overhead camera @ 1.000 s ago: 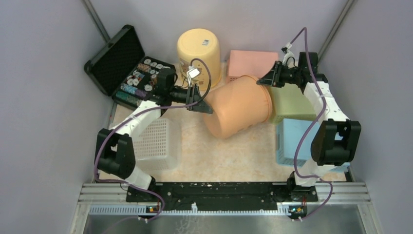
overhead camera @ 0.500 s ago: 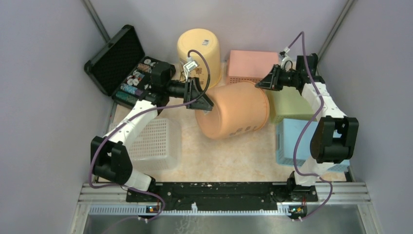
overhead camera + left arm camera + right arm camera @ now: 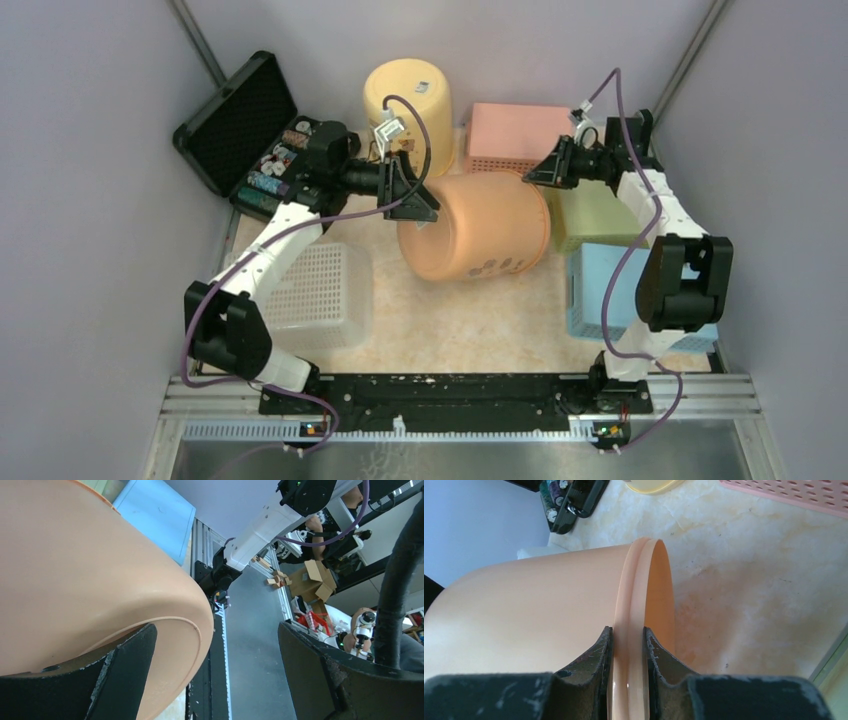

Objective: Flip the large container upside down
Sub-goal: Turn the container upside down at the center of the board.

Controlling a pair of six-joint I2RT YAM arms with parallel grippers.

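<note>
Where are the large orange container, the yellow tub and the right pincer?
large orange container [image 3: 480, 235], top external view, on its side wall.
yellow tub [image 3: 405, 95], top external view, on its upturned base.
right pincer [image 3: 627, 635], right wrist view, between its fingertips, at the rim.

The top camera looks down from above, behind me. My left wrist camera peers past my left pincer [image 3: 216, 627], close against the orange container [image 3: 75, 580]; the right looks along my right pincer [image 3: 626, 630] at its rim. All 3 views share it.
</note>
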